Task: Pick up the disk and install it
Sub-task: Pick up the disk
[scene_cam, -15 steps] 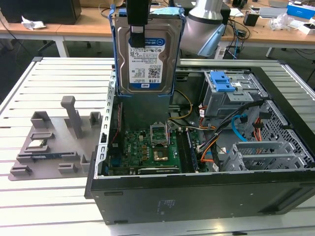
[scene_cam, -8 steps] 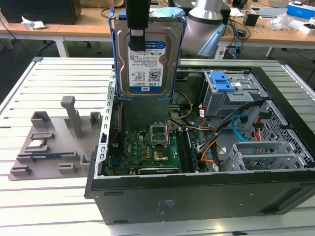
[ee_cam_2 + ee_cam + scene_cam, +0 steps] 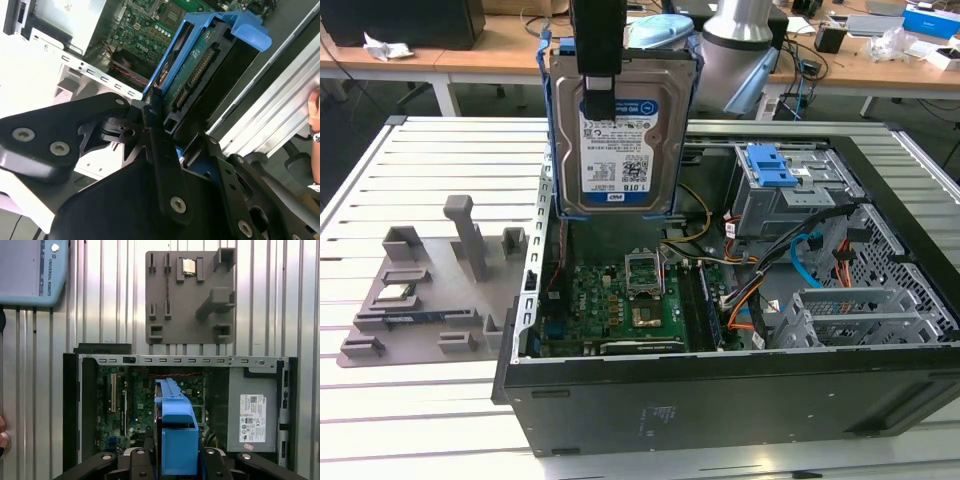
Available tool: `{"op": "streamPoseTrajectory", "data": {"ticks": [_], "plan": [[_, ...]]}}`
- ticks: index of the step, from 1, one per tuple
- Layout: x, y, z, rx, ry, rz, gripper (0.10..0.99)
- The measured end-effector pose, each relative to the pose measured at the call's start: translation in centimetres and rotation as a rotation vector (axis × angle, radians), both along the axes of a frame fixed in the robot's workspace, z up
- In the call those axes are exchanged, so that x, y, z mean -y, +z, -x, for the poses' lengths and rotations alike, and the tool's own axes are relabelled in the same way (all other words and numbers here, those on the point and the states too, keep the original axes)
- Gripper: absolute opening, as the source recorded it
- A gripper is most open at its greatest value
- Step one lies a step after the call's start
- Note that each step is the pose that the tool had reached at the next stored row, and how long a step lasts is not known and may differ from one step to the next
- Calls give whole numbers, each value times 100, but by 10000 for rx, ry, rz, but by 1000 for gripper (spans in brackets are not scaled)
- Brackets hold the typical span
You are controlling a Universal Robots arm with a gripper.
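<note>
One disk [image 3: 615, 130], blue-framed, hangs upright above the open computer case [image 3: 720, 400]. One hand [image 3: 155, 112] is clamped tight on it. Step judged: carrying; pickup done, install not yet. Seating likely calls for squaring the bracket to a bay. One grey tray [image 3: 420, 300] lies beside the case on the surface [image 3: 380, 420], with one chip [image 3: 395, 293] on it.

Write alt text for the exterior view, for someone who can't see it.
The gripper holds the disk upright, label facing the camera, above the open computer case on a slatted metal table. A grey fixture with a small silver chip lies at the exterior view's left.
</note>
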State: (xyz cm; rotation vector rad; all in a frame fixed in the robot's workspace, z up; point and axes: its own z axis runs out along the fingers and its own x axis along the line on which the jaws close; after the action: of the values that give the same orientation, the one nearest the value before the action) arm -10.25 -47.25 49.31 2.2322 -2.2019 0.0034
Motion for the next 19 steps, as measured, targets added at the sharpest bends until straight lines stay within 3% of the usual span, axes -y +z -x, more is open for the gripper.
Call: {"op": "streamPoseTrajectory", "data": {"ticks": [5,13,15,19], "plan": [[226,-11,1,0,-1,0,365],[352,-20,1,0,-1,0,365],[436,-24,1,1,0,0,365],[501,-26,1,1,0,0,365]]}}
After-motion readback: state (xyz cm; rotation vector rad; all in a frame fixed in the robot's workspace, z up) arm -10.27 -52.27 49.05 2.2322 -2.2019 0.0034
